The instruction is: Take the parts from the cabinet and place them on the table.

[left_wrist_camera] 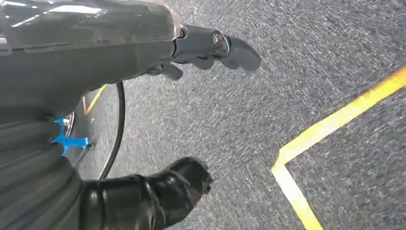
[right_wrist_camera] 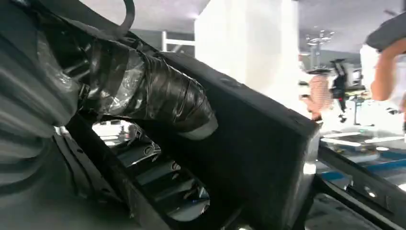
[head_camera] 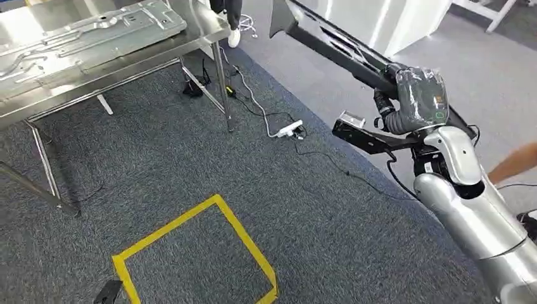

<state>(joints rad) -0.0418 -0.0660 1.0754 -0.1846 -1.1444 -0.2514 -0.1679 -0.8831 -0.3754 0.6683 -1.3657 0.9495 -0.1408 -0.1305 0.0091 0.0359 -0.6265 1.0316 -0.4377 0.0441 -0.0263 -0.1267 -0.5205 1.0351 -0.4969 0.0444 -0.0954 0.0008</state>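
The right hand [head_camera: 418, 95] grips the long black part [head_camera: 335, 47], its length slanting up-left toward the steel bench [head_camera: 209, 28] far left, while the left hand [left_wrist_camera: 206, 48] hangs loose, holding nothing.

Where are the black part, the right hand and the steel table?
black part [head_camera: 329, 47], head view, on its long dark body.
right hand [head_camera: 419, 96], head view, on its wrapped back.
steel table [head_camera: 209, 28], head view, on the bare corner.

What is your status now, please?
Right hand holds long black part. Left hand open, holds nothing. Steel table ahead; power strip and cables on floor.
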